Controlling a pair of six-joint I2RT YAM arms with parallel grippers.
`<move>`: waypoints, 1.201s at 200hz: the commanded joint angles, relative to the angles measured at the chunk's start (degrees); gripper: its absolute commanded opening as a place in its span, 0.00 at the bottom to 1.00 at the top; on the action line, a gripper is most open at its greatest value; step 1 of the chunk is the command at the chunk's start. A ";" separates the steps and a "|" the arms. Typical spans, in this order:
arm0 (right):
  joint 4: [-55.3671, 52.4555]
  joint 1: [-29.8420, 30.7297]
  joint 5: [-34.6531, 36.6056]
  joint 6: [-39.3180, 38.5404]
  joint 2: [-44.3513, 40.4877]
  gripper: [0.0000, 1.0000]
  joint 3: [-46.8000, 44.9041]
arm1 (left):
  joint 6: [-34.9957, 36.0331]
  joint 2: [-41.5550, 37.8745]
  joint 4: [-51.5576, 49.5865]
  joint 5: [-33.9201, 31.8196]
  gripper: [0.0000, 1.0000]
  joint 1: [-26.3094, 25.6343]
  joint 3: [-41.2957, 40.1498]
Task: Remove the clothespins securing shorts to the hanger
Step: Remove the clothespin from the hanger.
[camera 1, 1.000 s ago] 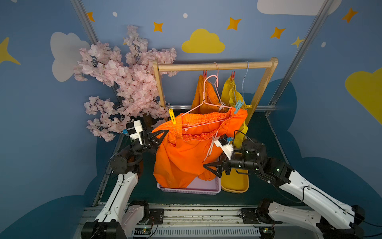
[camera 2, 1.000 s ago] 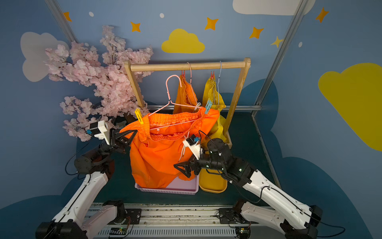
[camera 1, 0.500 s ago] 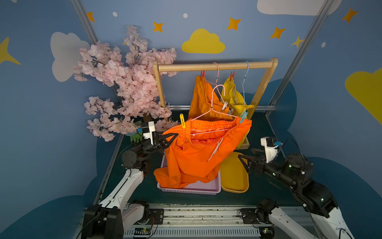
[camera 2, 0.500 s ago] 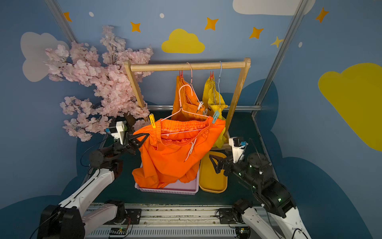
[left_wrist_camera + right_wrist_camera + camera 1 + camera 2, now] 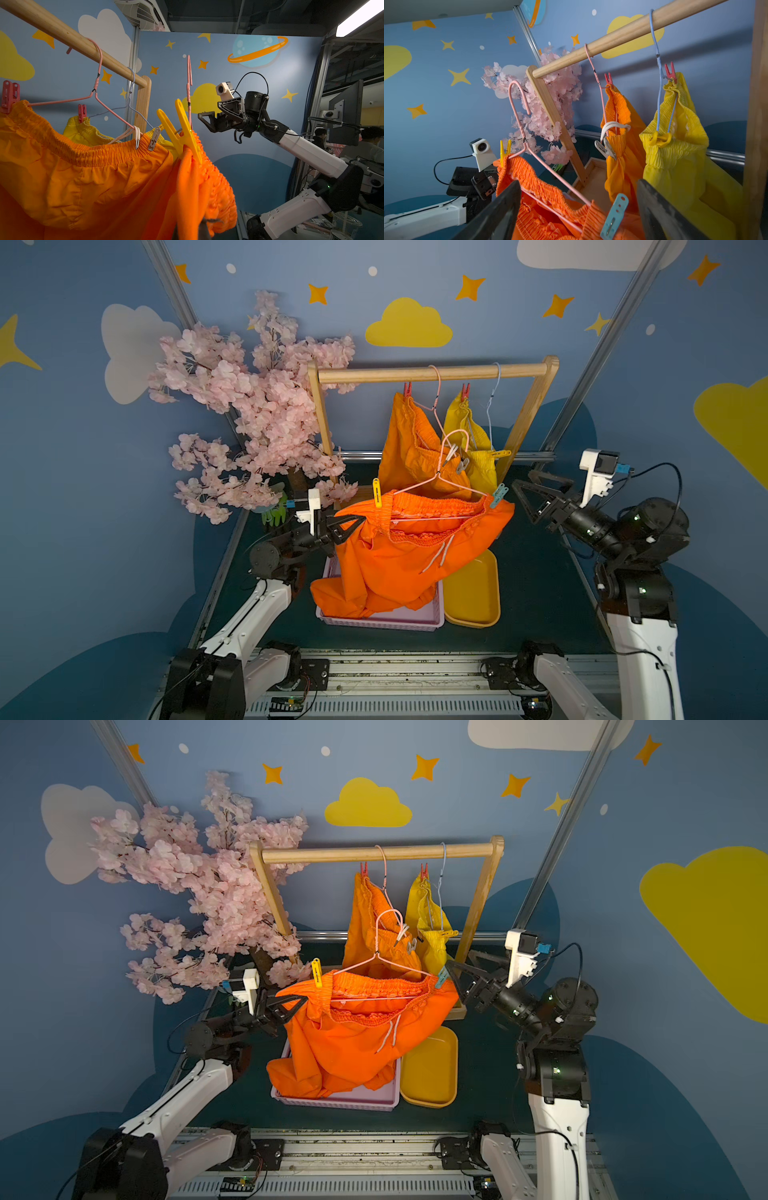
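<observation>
Left end effector point(image 5: 360, 522), mine: pinched shut on orange shorts point(image 5: 399, 568), yellow clothespin point(image 5: 376, 497) just above. Right end effector point(image 5: 577, 182): my jaws wide, teal clothespin point(image 5: 614, 216) just ahead of the gap.

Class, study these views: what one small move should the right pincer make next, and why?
Probably ease the right pincer forward and close it on the teal clothespin. Its jaws stand open with that clothespin lined up between them in the right wrist view, while the left pincer grips the orange shorts that it pins.
</observation>
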 commanded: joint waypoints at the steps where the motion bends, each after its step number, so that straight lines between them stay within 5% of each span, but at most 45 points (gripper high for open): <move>1: 17.04 -4.07 -14.01 11.44 0.40 0.86 -3.09 | 0.18 -1.65 1.94 -0.32 0.03 -0.21 1.41; 106: 25.25 -1.62 -19.60 13.21 3.40 0.80 -8.19 | 0.70 -7.10 -1.23 0.40 0.03 -0.61 4.46; 240: 14.42 3.83 -18.74 4.48 2.59 0.64 -5.57 | 5.36 -10.55 -7.62 0.29 0.03 -2.68 4.27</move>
